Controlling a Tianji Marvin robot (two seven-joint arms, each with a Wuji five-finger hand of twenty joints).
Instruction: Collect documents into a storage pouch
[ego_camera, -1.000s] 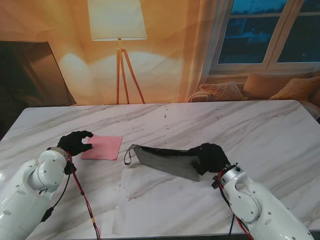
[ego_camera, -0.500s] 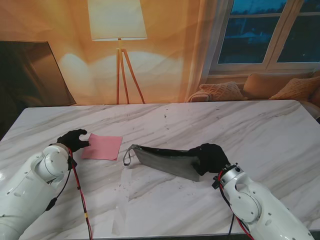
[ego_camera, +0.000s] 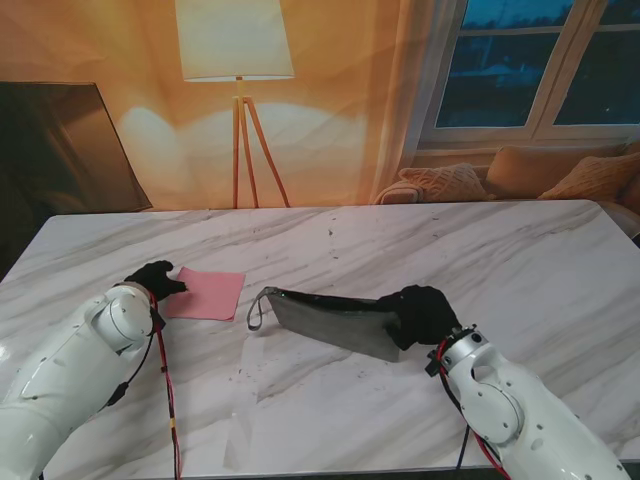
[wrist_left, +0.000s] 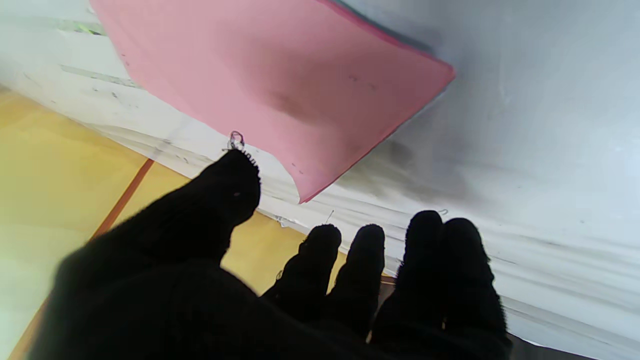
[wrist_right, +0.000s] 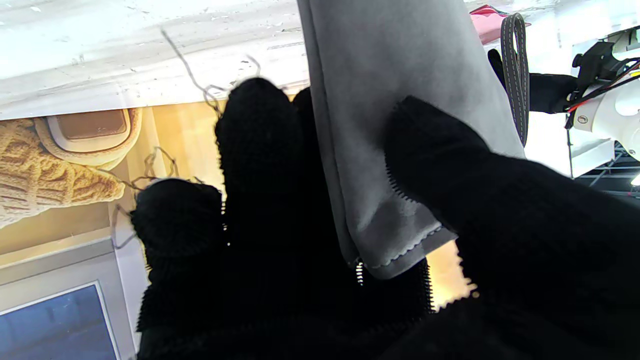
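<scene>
A pink document (ego_camera: 206, 293) lies flat on the marble table (ego_camera: 520, 250), left of the middle. My left hand (ego_camera: 155, 281), in a black glove, rests at the sheet's left edge; in the left wrist view its fingers (wrist_left: 345, 265) are spread just short of the pink document (wrist_left: 280, 85), holding nothing. My right hand (ego_camera: 420, 314) is shut on the right end of a dark grey storage pouch (ego_camera: 330, 319), lifted and tilted, its strap loop (ego_camera: 257, 309) hanging toward the sheet. In the right wrist view the thumb (wrist_right: 435, 165) presses on the grey pouch (wrist_right: 395, 110).
A strip of clear tape lies on the table nearer to me than the pouch. Red cables (ego_camera: 168, 400) run along my left arm. Beyond the far table edge stand a floor lamp (ego_camera: 236, 60) and a sofa with cushions (ego_camera: 540, 170).
My left hand has dropped and drawn in toward the pink sheet's left edge, fingers now lower and less raised. The right hand and pouch have stayed put.
</scene>
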